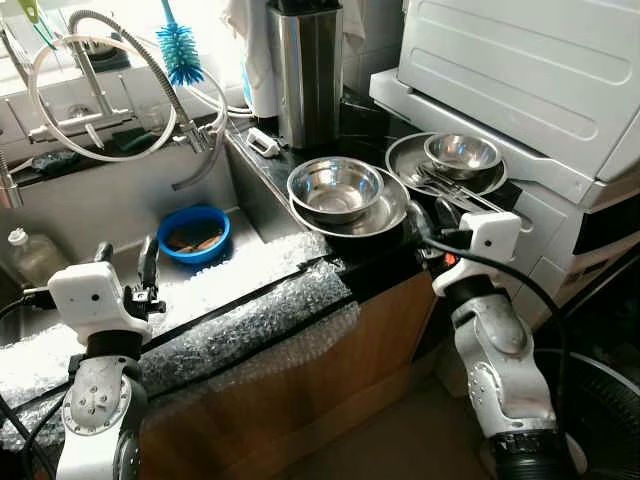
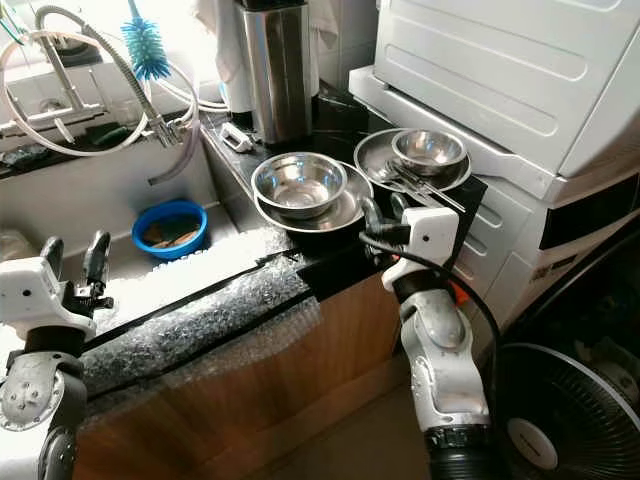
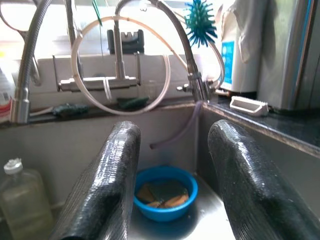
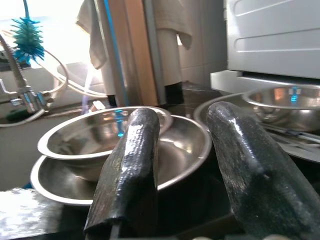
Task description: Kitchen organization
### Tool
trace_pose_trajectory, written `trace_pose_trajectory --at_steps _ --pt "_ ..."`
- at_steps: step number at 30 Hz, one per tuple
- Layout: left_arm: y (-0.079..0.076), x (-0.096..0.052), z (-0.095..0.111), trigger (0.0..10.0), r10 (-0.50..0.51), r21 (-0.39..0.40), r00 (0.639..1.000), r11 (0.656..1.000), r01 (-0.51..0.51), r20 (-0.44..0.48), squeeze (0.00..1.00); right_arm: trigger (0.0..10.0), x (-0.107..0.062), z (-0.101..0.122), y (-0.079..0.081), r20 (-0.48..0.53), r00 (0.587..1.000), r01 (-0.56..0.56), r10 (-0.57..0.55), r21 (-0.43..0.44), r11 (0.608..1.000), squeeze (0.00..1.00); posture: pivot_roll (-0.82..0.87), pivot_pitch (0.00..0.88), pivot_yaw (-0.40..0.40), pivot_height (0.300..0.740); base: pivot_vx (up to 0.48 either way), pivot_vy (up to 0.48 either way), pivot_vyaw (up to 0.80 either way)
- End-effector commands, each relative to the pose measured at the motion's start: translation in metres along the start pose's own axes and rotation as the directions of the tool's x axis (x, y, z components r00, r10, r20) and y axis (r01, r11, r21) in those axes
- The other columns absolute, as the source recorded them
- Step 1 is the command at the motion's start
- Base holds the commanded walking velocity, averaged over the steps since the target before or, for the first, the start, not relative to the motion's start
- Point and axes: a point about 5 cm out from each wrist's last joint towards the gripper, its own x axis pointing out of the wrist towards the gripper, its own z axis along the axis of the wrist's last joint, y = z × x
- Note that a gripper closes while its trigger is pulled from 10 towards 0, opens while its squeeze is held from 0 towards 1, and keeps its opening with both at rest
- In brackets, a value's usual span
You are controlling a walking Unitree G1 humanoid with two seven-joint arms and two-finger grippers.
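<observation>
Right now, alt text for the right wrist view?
The right gripper, its black fingers open and empty, points at a steel bowl nested in a wider steel bowl on a dark counter. Another bowl sits behind.

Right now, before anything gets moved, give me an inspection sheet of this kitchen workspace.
Surface: black counter beside a steel sink; bubble wrap along the front edge.
Job's things: steel bowl nested in a wider bowl; small bowl and utensils on a steel plate.
Clutter: blue bowl and bottle in the sink; blue brush; steel canister.
Grippers: left gripper open above the sink; right gripper open before the nested bowls.
Cables: black cable along the right arm; faucet hoses.
Surroundings: white appliance, fan.
</observation>
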Motion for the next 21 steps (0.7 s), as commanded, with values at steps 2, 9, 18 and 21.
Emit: trace_pose_trajectory --at_steps 2,9,18,21 --pt "0.008 0.001 -0.003 10.0 0.013 0.015 1.000 1.000 -0.013 -0.003 0.00 10.0 0.001 -0.004 0.008 -0.009 1.000 -0.024 0.024 -0.001 1.000 0.00 -0.10 0.000 0.037 0.740 0.000 0.000 0.00" --pt "0.009 0.006 -0.002 10.0 0.001 0.021 1.000 1.000 -0.001 0.004 0.00 10.0 0.007 -0.004 0.016 0.002 0.999 -0.054 0.054 0.006 0.999 0.00 -0.09 0.000 0.049 0.740 0.000 0.000 0.00" --pt "0.015 0.007 -0.006 10.0 0.006 0.030 1.000 1.000 -0.006 -0.009 0.00 10.0 0.007 -0.006 0.022 0.004 0.998 -0.068 0.068 0.023 0.997 0.00 -0.12 0.000 0.044 0.740 0.000 0.000 0.00" --pt "0.011 0.009 -0.007 10.0 0.022 0.013 1.000 1.000 -0.022 -0.004 0.00 10.0 0.010 0.001 0.020 0.025 0.997 -0.078 0.078 0.008 0.997 0.00 -0.11 0.000 0.049 0.740 0.000 0.000 0.00"
